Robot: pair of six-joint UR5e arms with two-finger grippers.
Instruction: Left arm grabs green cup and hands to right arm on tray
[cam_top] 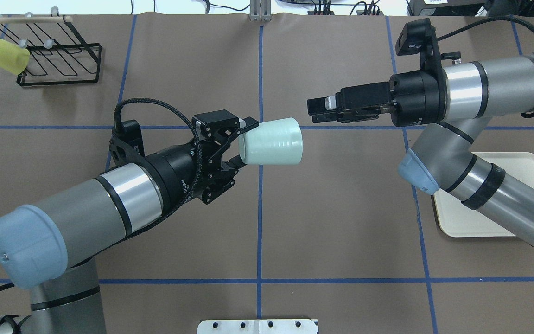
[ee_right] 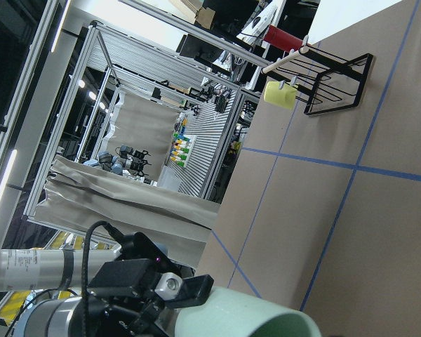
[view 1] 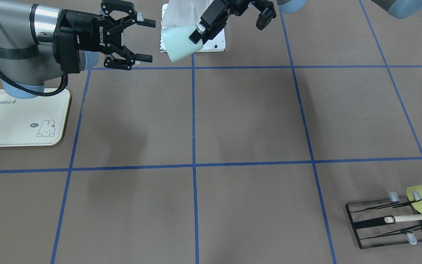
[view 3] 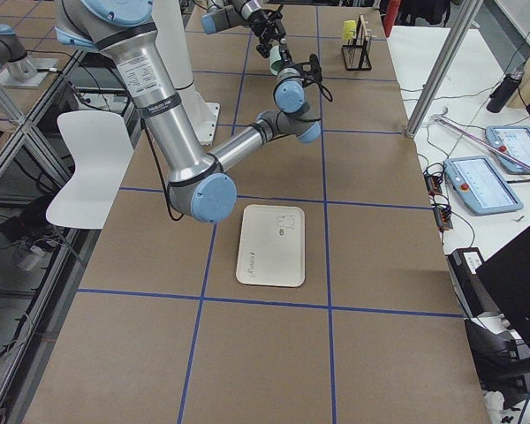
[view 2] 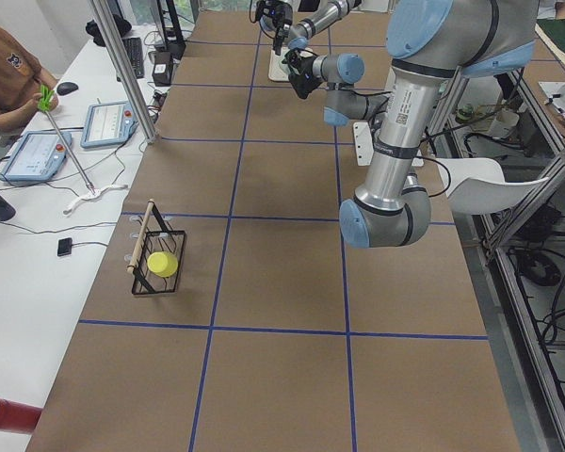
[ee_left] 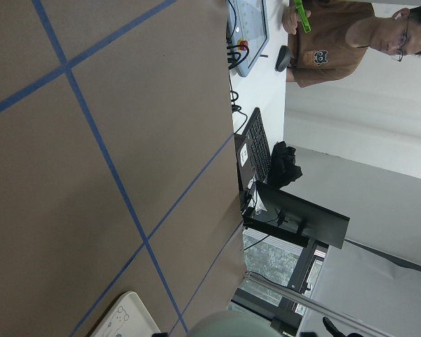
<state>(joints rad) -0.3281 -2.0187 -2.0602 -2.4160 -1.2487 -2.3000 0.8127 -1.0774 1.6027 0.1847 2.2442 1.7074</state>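
Observation:
The green cup [cam_top: 271, 141] is a pale mint tumbler held sideways in the air over the table's middle, its open end towards my right arm. My left gripper [cam_top: 244, 144] is shut on its base end; this also shows in the front view [view 1: 202, 35], where the green cup [view 1: 180, 42] points left. My right gripper [view 1: 147, 41] is open and empty, level with the cup and a short gap from its mouth; in the overhead view it [cam_top: 315, 109] shows edge-on. The cream tray [view 1: 20, 121] lies flat under my right arm's elbow [cam_top: 526, 162].
A black wire rack [cam_top: 58, 60] stands at the far left corner with a yellow-green cup [cam_top: 3, 54] hung on it; both show in the front view [view 1: 390, 223]. A white base plate [cam_top: 257, 326] sits at the table's near edge.

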